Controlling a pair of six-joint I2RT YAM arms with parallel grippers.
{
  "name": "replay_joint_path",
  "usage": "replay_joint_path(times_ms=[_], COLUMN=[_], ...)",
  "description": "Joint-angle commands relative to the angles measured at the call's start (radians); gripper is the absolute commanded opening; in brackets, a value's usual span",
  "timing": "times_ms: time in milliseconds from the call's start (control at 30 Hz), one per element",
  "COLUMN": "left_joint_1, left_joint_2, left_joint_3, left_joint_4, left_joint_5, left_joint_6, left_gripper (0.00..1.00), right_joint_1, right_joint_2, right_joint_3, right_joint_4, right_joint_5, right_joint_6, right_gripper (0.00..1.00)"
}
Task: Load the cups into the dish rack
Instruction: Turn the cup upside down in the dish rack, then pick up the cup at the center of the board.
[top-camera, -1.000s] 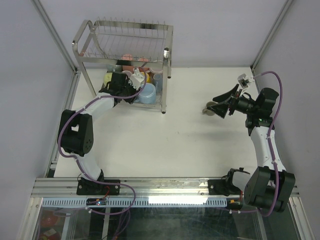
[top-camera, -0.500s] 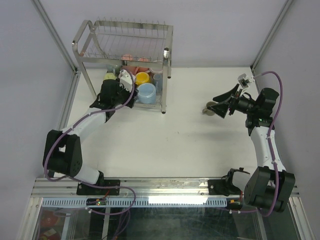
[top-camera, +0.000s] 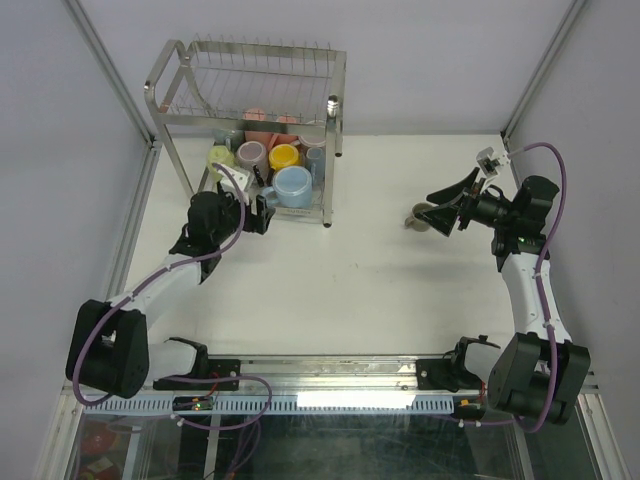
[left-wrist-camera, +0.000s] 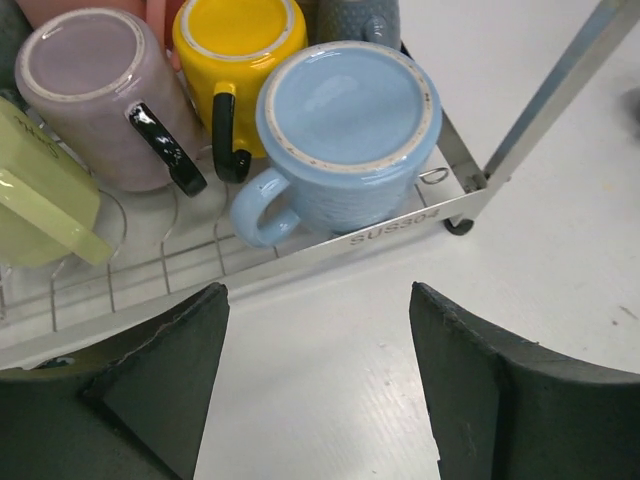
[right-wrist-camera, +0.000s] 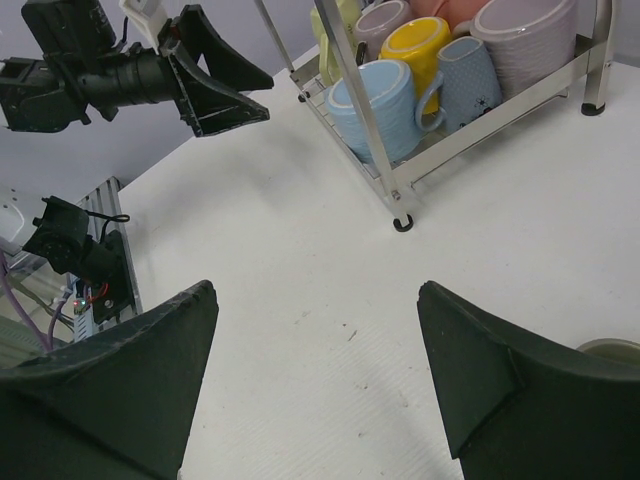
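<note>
The chrome dish rack (top-camera: 246, 88) stands at the back left. Its lower shelf holds several upside-down cups: light blue (left-wrist-camera: 345, 120), yellow (left-wrist-camera: 240, 40), lilac (left-wrist-camera: 85, 90), pale green (left-wrist-camera: 35, 200) and grey (left-wrist-camera: 360, 20). My left gripper (left-wrist-camera: 318, 300) is open and empty over the table, just in front of the rack's front rail (left-wrist-camera: 380, 235) and the light blue cup (top-camera: 294, 186). My right gripper (right-wrist-camera: 315, 295) is open and empty at the right. An olive cup (top-camera: 420, 216) sits on the table at its fingertips, only its rim (right-wrist-camera: 610, 350) showing in the wrist view.
The rack's upper shelf (top-camera: 260, 75) is slotted wire. A metal frame post (top-camera: 530, 85) rises at the back right, and grey walls close in the table on both sides. The right wrist view shows the left gripper (right-wrist-camera: 215, 85) beside the rack (right-wrist-camera: 480, 120).
My left gripper let go of the light blue cup on the lower shelf, opened, and drew back out of the rack toward the near left. The right arm has not moved.
</note>
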Motion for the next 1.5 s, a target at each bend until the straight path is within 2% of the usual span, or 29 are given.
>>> replay_joint_path(times_ms=[0, 267, 400, 600, 767, 867, 967, 1067, 1133, 1300, 1467], left_joint_1=[0.011, 0.012, 0.013, 0.012, 0.013, 0.013, 0.013, 0.013, 0.013, 0.013, 0.013], left_joint_2=[-0.115, -0.243, -0.270, -0.299, -0.336, -0.352, -0.337, -0.286, -0.259, -0.259, -0.299], left_joint_3=[-0.085, -0.237, -0.276, -0.299, -0.299, -0.329, -0.375, -0.447, -0.472, -0.485, -0.501], left_joint_4=[0.197, 0.368, 0.431, 0.438, 0.420, 0.453, 0.540, 0.704, 0.759, 0.706, 0.635], left_joint_5=[0.051, 0.072, 0.104, 0.105, 0.140, 0.149, 0.173, 0.208, 0.215, 0.175, 0.119], left_joint_6=[-0.133, -0.298, -0.397, -0.552, -0.634, -0.679, -0.745, -0.862, -0.890, -0.924, -0.908], left_gripper=[0.73, 0.81, 0.82, 0.88, 0.99, 0.99, 0.99, 0.99, 0.99, 0.99, 0.99], right_joint_1=[-0.012, -0.025, -0.031, -0.043, -0.046, -0.054, -0.064, -0.065, -0.065, -0.065, -0.065], right_joint_2=[-0.018, -0.022, -0.023, -0.028, -0.016, -0.011, -0.006, 0.007, 0.023, 0.065, 0.110], right_joint_3=[-0.003, -0.006, -0.009, -0.014, -0.014, -0.013, 0.000, 0.037, 0.071, 0.153, 0.201], right_joint_4=[0.023, 0.023, 0.024, 0.029, 0.017, -0.014, -0.069, -0.174, -0.255, -0.452, -0.552], right_joint_5=[-0.009, -0.006, -0.003, -0.002, 0.005, 0.016, 0.038, 0.073, 0.100, 0.151, 0.237], right_joint_6=[-0.024, -0.030, -0.031, -0.037, -0.062, -0.113, -0.178, -0.261, -0.326, -0.492, -0.622], right_gripper=[0.84, 0.84, 0.84, 0.84, 0.84, 0.84, 0.84, 0.84, 0.84, 0.84, 0.85])
